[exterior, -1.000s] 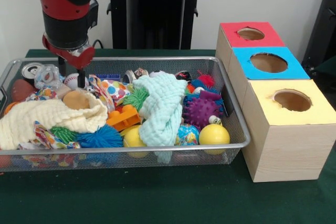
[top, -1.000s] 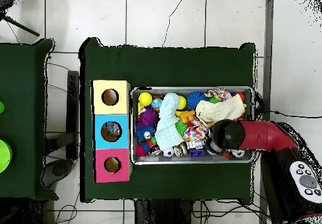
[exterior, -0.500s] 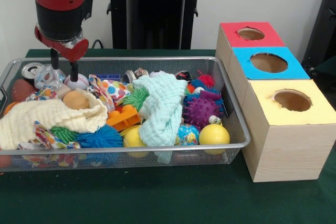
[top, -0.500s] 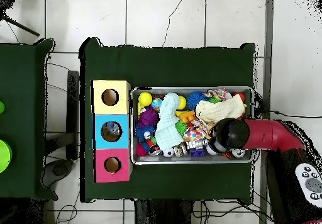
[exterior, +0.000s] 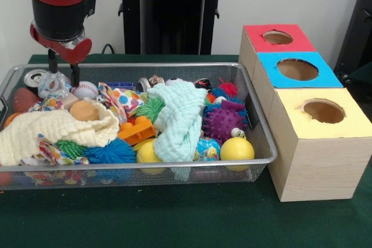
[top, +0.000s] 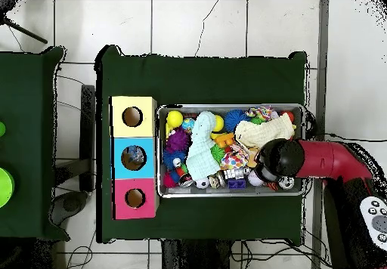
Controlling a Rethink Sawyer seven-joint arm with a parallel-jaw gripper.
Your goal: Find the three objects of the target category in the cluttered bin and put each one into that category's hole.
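Risen and shifted toward the bin's [exterior: 174, 165] corner, the gripper [exterior: 63, 74] hangs empty, fingers spread, above the baseball [exterior: 85, 90] and crumpled plastic [exterior: 52, 84].

We can't make out any readable text, labels, brands or numbers anywhere in these shots. The can [exterior: 36, 77] just beside the gripper [exterior: 64, 76] might have printing on it, but it's too small for us to tell.
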